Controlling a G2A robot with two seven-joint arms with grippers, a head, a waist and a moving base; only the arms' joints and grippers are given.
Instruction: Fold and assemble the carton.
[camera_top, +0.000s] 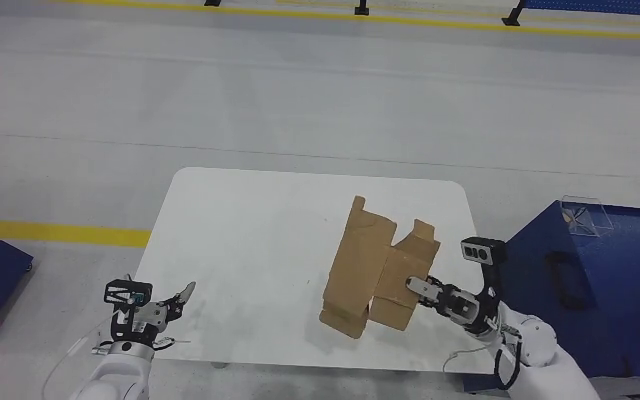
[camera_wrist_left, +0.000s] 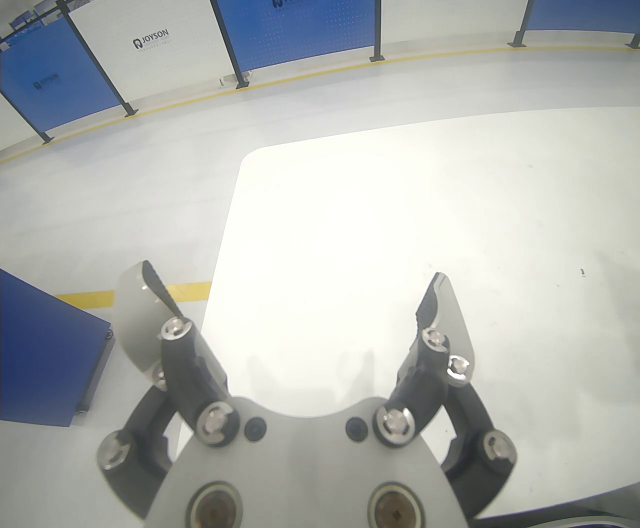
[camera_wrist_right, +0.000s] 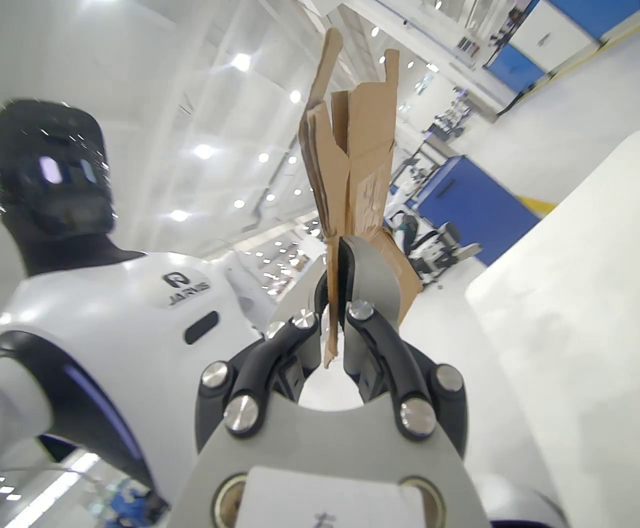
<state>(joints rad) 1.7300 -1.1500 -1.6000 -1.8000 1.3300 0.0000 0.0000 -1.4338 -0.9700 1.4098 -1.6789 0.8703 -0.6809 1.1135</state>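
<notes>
A flattened brown carton (camera_top: 378, 268) is lifted off the white table (camera_top: 250, 250), tilted, over its right half. My right gripper (camera_top: 415, 287) is shut on the carton's right edge, at the table's front right. In the right wrist view the carton (camera_wrist_right: 350, 165) stands edge-on between the fingers of that gripper (camera_wrist_right: 334, 250), its flaps sticking out beyond them. My left gripper (camera_top: 185, 295) hovers at the table's front left corner, far from the carton. In the left wrist view the left gripper (camera_wrist_left: 292, 272) is open with nothing between its fingers.
A blue cabinet (camera_top: 575, 290) stands right of the table, close to the right arm. Another blue panel (camera_wrist_left: 45, 350) sits on the floor left of the table. A yellow floor line (camera_top: 70, 234) runs to the left. The table's left half is bare.
</notes>
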